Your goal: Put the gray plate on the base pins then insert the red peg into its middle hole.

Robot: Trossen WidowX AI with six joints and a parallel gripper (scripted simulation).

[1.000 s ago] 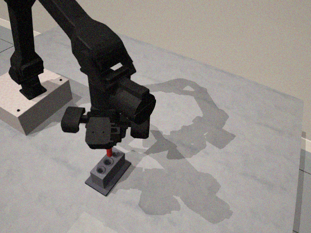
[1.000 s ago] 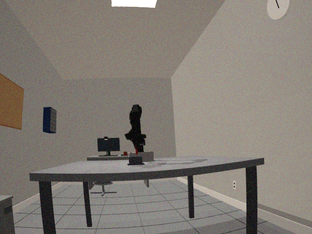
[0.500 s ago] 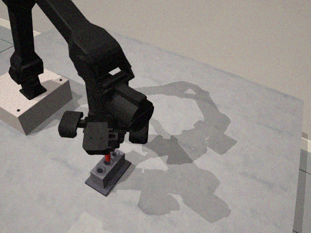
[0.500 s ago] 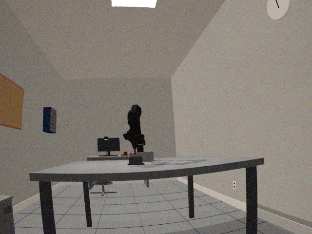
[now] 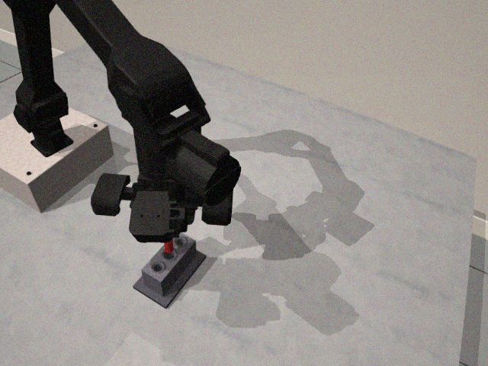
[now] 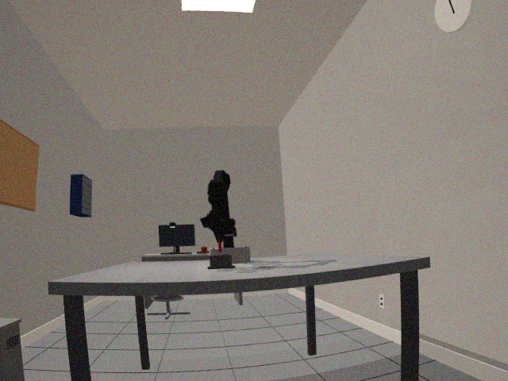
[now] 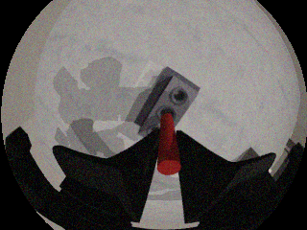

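Gripper (image 5: 168, 236) pointing straight down, fingers clamped on the upper part of the red peg (image 5: 168, 246). Peg upright; in the wrist view its lower tip meets the middle hole of the plate (image 5: 173, 260), how deep it sits cannot be told. Plate lies flat on the darker base (image 5: 165, 296), whose edge shows around it as a thin rim. Two outer holes of the plate visible, one either side of the peg. Base stands on the table (image 5: 354, 275), near the white mount block (image 5: 47, 173) of the arm. Arm shadows spread over the table to the right
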